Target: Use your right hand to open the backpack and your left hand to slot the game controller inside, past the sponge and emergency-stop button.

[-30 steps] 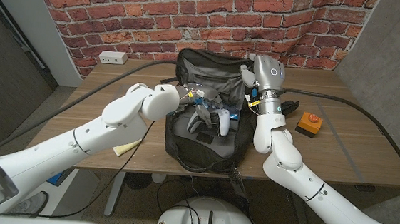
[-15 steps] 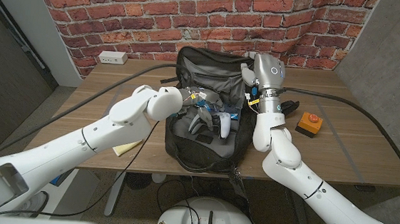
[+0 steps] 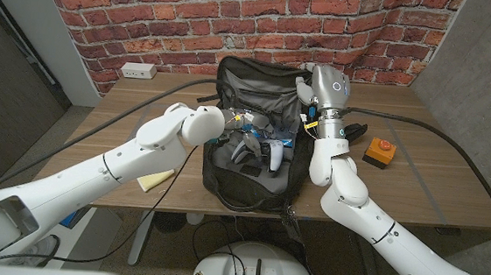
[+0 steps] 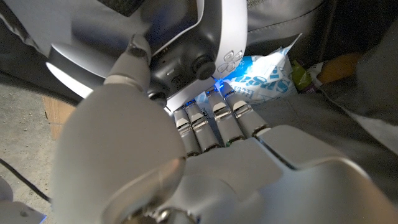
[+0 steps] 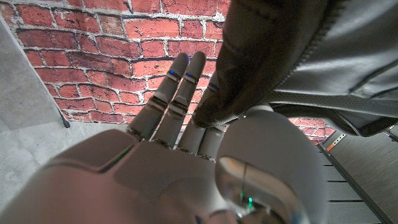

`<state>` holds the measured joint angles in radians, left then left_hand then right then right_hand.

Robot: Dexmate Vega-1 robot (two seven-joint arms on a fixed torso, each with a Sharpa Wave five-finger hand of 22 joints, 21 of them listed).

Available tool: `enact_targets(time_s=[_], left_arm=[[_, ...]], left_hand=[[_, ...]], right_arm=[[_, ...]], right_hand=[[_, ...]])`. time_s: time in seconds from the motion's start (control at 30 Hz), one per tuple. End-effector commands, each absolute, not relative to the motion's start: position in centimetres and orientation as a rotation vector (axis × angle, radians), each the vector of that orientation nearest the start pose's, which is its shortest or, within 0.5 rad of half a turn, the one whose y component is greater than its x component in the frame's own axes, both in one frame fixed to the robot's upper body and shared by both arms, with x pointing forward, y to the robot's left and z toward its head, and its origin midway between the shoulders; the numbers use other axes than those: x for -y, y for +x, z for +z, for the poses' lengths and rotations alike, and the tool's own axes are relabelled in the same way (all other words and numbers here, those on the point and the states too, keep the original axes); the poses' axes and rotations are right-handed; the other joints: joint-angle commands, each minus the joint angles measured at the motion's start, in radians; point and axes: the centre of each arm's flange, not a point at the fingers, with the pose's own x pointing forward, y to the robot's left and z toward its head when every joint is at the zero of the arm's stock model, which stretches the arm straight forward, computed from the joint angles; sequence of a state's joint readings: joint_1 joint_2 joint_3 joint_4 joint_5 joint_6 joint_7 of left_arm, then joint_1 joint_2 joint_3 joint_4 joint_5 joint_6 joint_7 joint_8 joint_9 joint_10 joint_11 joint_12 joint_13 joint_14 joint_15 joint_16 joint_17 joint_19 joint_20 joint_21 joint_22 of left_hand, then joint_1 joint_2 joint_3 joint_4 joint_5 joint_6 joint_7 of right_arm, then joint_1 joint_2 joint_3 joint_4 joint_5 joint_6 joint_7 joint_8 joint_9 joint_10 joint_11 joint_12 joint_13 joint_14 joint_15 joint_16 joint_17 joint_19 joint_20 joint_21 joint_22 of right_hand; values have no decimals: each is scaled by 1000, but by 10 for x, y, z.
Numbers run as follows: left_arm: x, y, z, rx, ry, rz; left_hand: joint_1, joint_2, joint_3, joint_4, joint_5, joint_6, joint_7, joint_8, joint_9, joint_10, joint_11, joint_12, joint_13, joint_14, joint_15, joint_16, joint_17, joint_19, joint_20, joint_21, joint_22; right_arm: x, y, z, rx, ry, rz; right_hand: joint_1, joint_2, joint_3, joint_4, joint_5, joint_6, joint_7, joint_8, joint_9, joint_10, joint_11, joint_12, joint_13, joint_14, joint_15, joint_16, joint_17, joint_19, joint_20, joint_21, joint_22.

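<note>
Found the game controller [image 3: 267, 148] low in the open mouth of the backpack [image 3: 250, 189], with the opening fingers [image 4: 214, 121] of the left hand [image 4: 186, 162] at its 9 o'clock side. Feared a snag: a grip could catch on the blue-and-white packet [image 4: 264, 71] beneath, or on the rim, and twist out. Judged the grips to point toward 6 o'clock, long axis roughly 10 to 4. Saw the right hand [image 5: 186, 168] pinching the flap up at 1 o'clock; a slip there would drop it shut. Left the sponge [image 3: 156, 181] at 8 o'clock and the emergency-stop button [image 3: 379, 152] at 3 o'clock on the counter [image 3: 436, 174].
</note>
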<state>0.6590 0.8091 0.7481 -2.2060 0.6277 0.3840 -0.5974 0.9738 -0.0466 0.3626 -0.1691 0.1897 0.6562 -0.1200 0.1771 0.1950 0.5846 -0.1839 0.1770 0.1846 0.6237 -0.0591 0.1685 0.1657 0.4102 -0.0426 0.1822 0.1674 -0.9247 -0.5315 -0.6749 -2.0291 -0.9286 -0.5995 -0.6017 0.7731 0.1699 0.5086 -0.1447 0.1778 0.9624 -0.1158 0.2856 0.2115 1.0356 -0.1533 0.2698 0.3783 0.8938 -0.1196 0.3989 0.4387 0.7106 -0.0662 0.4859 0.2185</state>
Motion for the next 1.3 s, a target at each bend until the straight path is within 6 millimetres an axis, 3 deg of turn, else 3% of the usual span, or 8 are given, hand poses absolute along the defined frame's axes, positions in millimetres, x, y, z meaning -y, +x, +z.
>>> enact_targets(time_s=[0.03, 0.2, 0.67, 1.3], left_arm=[[-96, 503, 39, 528, 1670, -471], [-98, 502, 40, 525, 1668, -486], [-104, 492, 45, 540, 1675, -494], [-115, 483, 51, 532, 1692, -504]], left_hand=[[-48, 25, -6, 11, 2, -37, 3, 2, -1, -40, 10, -4, 3, -34, -152, 0, 1, -22, -102, -1, 3], [-66, 15, -31, 12, 3, -150, 13, -6, -5, -107, 29, -2, 1, -91, -130, 2, 0, -49, -93, 0, 1], [-89, 6, -56, 15, 3, -228, 23, -2, -10, -212, 74, -6, -4, -195, -94, -1, -1, -94, -82, -4, 0], [-122, 2, -78, 21, 3, -299, 30, -2, -14, -294, 97, -2, -6, -295, -54, -1, 0, -153, -70, -8, -1]], right_arm=[[135, 483, 47, 1037, -1120, -711], [134, 481, 47, 1039, -1119, -713], [130, 475, 44, 1049, -1116, -711], [127, 473, 41, 1051, -1113, -712]], right_hand=[[1, 10, 8, -2, 4, 15, -8, 1, 2, 11, 2, 0, 4, 12, -100, -6, 2, -5, -147, 10, 2], [2, 10, 9, -3, 4, 16, -7, 0, 2, 11, 1, -1, 4, 13, -101, -5, 3, -5, -146, 13, 1], [3, 10, 10, -4, 4, 19, -8, -1, 3, 12, 0, -3, 8, 13, -101, -7, 5, -9, -146, 18, 0], [0, 9, 9, -3, 4, 19, -8, -4, 3, 12, 0, -7, 8, 13, -100, -8, 8, -12, -146, 26, -1]])
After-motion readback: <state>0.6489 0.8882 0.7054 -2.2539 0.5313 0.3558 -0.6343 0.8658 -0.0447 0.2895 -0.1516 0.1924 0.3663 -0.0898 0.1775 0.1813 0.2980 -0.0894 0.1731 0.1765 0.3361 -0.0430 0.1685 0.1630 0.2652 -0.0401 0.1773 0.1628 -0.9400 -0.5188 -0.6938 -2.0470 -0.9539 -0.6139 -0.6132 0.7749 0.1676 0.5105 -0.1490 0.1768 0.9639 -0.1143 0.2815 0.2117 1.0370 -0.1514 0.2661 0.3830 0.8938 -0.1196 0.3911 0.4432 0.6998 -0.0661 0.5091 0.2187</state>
